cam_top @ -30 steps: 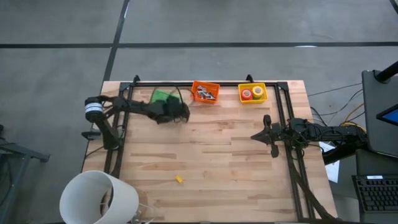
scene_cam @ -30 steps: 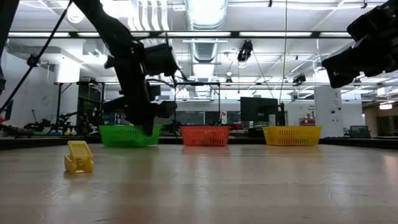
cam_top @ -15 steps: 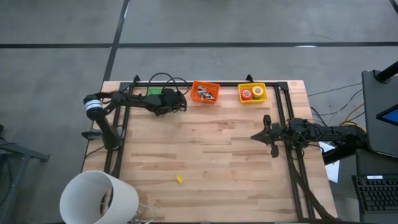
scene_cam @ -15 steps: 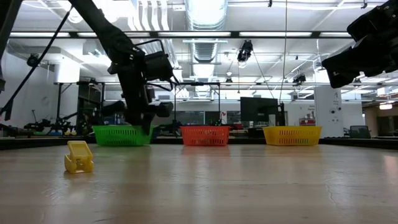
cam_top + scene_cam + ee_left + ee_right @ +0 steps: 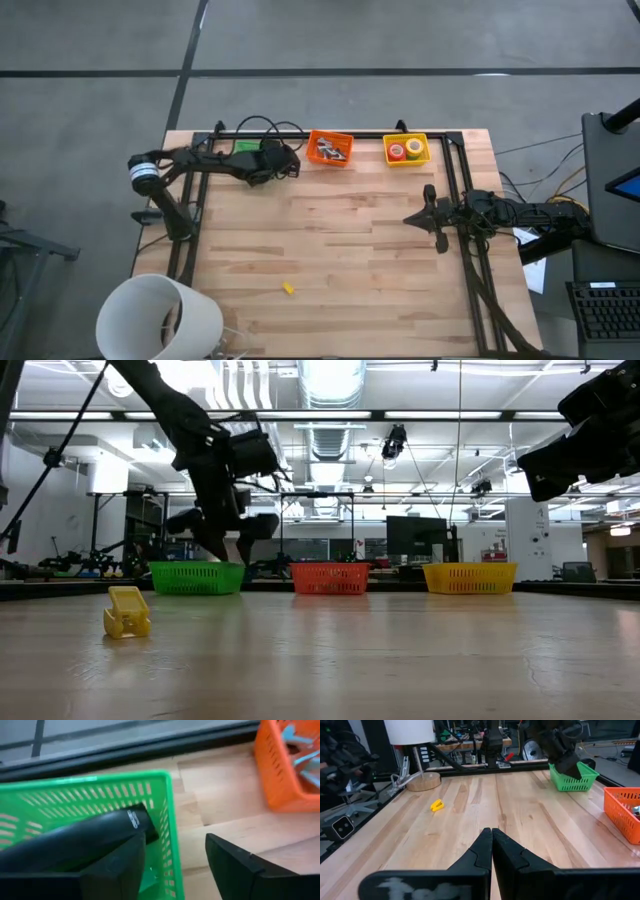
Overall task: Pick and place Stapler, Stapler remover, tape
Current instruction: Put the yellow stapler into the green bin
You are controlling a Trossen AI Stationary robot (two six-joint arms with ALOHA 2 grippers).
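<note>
The left gripper (image 5: 222, 547) hangs over the green basket (image 5: 167, 810), jaws spread wide and holding nothing. The black stapler (image 5: 75, 837) lies inside that basket, below the fingers and free of them. The right gripper (image 5: 491, 840) waits at the table's right edge, fingers pressed together, empty.

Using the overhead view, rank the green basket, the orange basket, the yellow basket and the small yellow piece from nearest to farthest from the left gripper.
1. Green basket, right under the left gripper, back left.
2. Orange basket, back middle.
3. Yellow basket, back right, and the small yellow piece, at the front: too close to call.
</note>
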